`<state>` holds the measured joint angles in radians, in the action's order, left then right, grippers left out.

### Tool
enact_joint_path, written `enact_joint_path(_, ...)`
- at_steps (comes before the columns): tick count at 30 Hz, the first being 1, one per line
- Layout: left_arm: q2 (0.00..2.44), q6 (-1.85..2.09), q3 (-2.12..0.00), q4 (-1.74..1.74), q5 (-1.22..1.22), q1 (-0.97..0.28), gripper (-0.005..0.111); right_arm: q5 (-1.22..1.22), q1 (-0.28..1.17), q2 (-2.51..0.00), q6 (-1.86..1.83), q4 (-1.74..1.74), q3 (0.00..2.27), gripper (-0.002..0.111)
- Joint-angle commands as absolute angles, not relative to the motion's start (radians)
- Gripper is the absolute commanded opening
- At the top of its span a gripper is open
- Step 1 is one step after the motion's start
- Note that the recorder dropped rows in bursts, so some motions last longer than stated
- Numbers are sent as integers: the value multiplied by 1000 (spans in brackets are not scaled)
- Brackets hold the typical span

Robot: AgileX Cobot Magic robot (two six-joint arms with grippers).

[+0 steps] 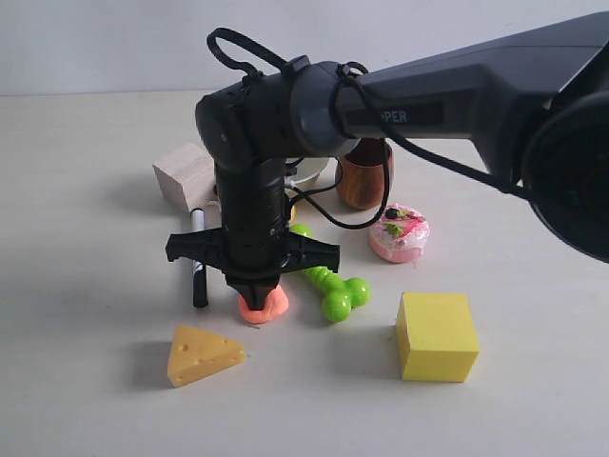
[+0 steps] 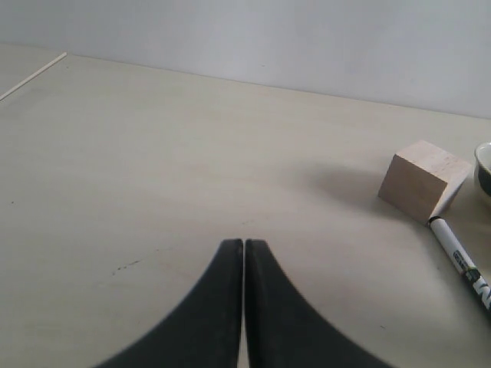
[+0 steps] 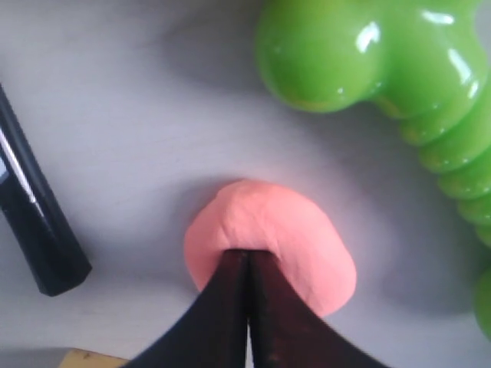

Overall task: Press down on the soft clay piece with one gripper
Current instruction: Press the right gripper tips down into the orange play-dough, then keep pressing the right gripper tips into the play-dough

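The soft clay piece point(image 1: 264, 306) is a salmon-orange blob on the table between the cheese wedge and the green toy. My right gripper point(image 1: 255, 288) points straight down onto it, shut, with nothing between its fingers. In the right wrist view the closed tips point(image 3: 248, 254) touch the top of the clay point(image 3: 288, 238), which bulges round them. My left gripper point(image 2: 244, 244) is shut and empty over bare table, far from the clay; it does not show in the exterior view.
Around the clay lie a black marker point(image 1: 198, 271), a green dumbbell toy point(image 1: 333, 286), a cheese wedge point(image 1: 202, 355), a yellow cube point(image 1: 437, 335), a pink cake toy point(image 1: 400, 233), a wooden block point(image 1: 186, 174) and a brown cup point(image 1: 364, 176).
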<state>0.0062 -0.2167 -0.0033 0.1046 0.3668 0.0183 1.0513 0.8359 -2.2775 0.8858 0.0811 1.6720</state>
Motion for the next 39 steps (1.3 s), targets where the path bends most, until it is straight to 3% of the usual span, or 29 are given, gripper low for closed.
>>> enact_joint_path(1, 0, -214, 0, 101, 363, 18, 4, 1020, 837, -2268, 856, 69, 1661, 9)
enact_joint_path(5, 0, -214, 0, 101, 363, 18, 4, 1018, 837, -2259, 858, 69, 1661, 22)
enact_joint_path(9, 0, -214, 0, 101, 363, 18, 4, 1021, 837, -2257, 858, 69, 1661, 27)
enact_joint_path(23, 0, -214, 0, 101, 363, 18, 4, 1042, 837, -2229, 863, 47, 1661, 27)
enact_joint_path(27, 0, -214, 0, 101, 363, 18, 4, 1042, 837, -2231, 861, 49, 1661, 18)
enact_joint_path(31, 0, -214, 0, 101, 363, 18, 4, 1043, 837, -2231, 856, 49, 1661, 0)
enact_joint_path(39, 0, -214, 0, 101, 363, 18, 4, 1034, 837, -2231, 852, 49, 1661, 0)
